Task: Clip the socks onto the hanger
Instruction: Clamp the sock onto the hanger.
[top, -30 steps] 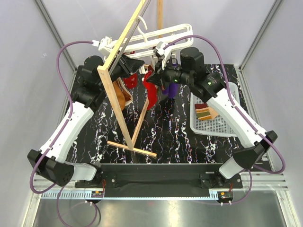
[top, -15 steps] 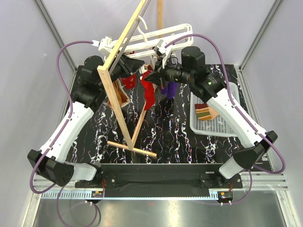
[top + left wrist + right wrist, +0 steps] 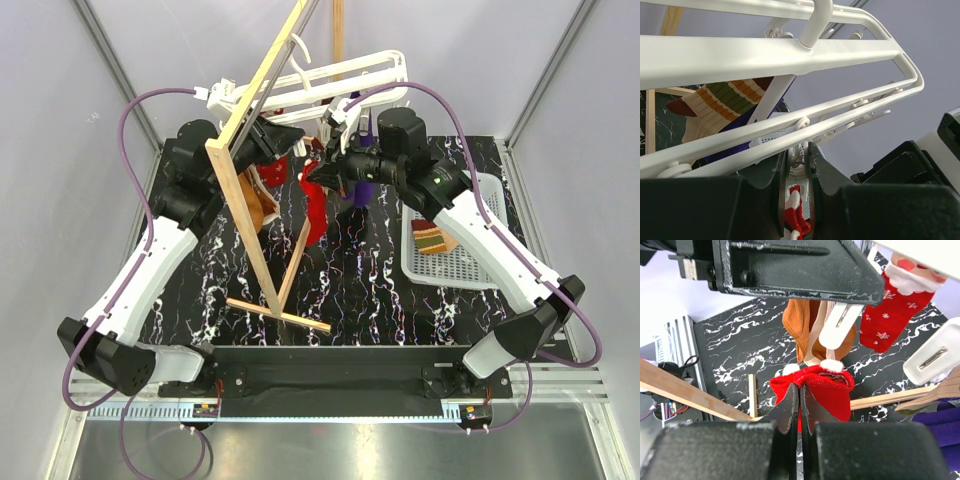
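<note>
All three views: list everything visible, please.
hanger: 1, white, high between arms
pegs: several, white, under hanger
red sock: 1, red, in right gripper
snowflake sock: 1, red, on the hanger
orange sock: 1, orange, hanging
purple sock: 1, purple, hanging
basket: 1, white, table's right
striped sock: 1, tan-red-green, in basket
wooden stand: 1, pale, table's left
table: 1, black marbled, below
left gripper: black, shut on peg
right gripper: black, shut on red sock
</note>
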You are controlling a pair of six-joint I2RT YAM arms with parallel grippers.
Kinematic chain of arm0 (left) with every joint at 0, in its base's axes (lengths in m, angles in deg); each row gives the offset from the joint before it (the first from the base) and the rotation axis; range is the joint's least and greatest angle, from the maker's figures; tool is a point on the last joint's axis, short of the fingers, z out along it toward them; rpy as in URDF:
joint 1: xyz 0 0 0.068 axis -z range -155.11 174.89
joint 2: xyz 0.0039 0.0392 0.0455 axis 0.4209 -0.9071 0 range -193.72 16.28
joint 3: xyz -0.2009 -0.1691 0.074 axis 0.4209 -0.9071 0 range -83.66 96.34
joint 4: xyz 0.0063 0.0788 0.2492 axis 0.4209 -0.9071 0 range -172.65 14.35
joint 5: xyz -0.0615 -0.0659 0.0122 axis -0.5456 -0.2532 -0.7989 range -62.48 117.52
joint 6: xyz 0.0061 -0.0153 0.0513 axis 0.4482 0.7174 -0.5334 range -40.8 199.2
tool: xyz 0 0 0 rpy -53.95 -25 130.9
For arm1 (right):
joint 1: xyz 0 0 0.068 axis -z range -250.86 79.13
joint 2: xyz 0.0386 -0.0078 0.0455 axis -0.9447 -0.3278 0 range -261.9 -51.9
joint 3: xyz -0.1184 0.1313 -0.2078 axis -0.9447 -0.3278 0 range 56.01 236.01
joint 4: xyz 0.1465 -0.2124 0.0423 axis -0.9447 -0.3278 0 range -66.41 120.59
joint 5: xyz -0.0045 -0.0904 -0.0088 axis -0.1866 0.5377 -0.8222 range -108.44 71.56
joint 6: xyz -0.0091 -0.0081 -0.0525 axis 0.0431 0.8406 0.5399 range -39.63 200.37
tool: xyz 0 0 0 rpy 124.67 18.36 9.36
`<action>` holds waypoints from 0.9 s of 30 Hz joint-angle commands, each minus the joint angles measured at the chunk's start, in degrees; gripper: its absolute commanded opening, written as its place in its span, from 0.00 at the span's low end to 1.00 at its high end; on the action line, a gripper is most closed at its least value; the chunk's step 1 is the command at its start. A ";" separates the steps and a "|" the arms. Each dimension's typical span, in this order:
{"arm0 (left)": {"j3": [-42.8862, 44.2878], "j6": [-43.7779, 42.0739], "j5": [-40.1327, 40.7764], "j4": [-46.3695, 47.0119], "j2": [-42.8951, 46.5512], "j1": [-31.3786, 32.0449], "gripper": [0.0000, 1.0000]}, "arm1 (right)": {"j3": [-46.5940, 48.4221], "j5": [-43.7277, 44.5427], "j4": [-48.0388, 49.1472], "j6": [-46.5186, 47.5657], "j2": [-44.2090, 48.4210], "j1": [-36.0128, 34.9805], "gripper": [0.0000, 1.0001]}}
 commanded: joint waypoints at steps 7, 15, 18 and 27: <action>-0.66 0.04 -2.73 -0.43 1.13 0.18 0.00 | 3.16 -0.29 3.10 -0.97 0.09 0.29 0.00; -0.66 0.57 -3.61 0.01 0.51 0.27 0.00 | 6.85 -1.87 3.28 -1.06 -1.93 0.29 0.00; -0.65 0.48 -3.61 -0.08 0.43 0.27 0.00 | 7.20 -2.14 3.71 -1.24 -2.02 0.29 0.00; -0.74 0.74 -4.14 0.10 0.51 0.18 0.00 | 8.25 0.14 2.84 -0.45 -3.16 0.29 0.00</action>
